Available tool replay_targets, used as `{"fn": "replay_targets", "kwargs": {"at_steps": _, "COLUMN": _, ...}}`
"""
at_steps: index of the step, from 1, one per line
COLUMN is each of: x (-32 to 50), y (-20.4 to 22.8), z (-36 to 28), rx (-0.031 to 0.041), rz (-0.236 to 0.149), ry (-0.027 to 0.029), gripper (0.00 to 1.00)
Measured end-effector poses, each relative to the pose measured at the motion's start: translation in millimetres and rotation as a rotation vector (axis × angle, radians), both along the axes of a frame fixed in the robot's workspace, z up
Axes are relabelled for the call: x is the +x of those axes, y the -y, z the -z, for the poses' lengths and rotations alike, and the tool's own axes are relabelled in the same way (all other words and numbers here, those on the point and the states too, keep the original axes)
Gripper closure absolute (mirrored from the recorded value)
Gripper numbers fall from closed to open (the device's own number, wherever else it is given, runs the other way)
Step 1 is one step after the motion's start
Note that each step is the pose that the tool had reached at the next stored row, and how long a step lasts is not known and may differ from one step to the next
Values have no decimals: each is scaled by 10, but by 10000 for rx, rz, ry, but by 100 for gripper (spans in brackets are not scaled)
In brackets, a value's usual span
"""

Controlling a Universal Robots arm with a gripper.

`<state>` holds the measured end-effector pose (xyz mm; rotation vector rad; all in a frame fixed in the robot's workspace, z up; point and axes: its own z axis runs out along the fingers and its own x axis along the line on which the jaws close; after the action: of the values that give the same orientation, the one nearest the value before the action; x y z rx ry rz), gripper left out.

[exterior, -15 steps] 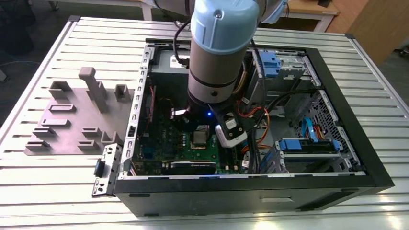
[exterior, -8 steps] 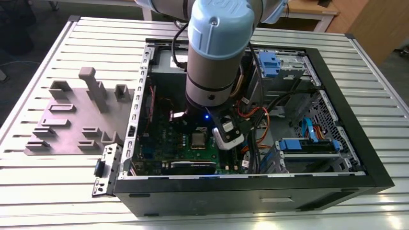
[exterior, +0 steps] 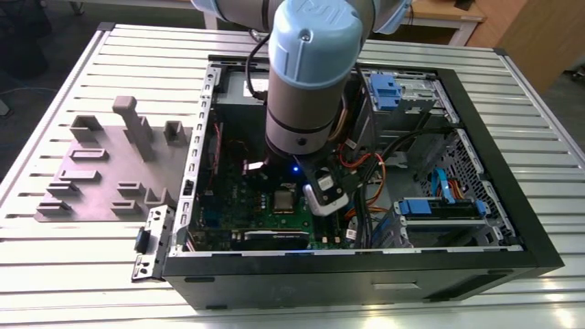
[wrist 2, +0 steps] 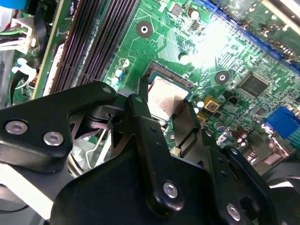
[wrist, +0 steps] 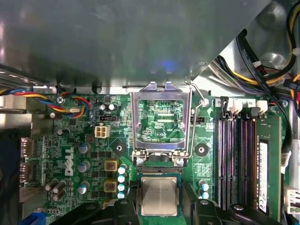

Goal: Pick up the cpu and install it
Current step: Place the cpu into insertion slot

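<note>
The cpu [wrist: 159,197], a small square chip with a dull silver top, is held just above the socket on the green motherboard [wrist: 93,140]. It also shows in the second wrist view as the cpu [wrist 2: 168,96] and, small, in the exterior view as the cpu [exterior: 284,199]. My gripper [wrist: 160,191] is down inside the computer case, its black fingers [wrist: 129,208] hugging two opposite edges of the chip. The gripper [wrist 2: 164,112] straddles the chip the same way in the second wrist view. The shiny socket frame [wrist: 136,122] stands swung up, away from the chip.
The open black computer case [exterior: 366,274] lies on a slatted metal table. Memory slots [wrist: 234,154] run beside the socket, and coloured cables [wrist: 70,101] lie close. A grey fixture plate with slotted blocks [exterior: 101,178] sits at the exterior view's left. Drive bays with blue clips [exterior: 439,205] fill the case's other side.
</note>
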<state>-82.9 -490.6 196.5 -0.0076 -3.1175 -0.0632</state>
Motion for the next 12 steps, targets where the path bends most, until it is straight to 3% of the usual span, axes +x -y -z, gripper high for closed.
{"fn": "replay_targets", "kwargs": {"at_steps": 12, "x": 0, "y": 1, "z": 62, "rx": -3, "rz": 6, "ry": -2, "gripper": 55}}
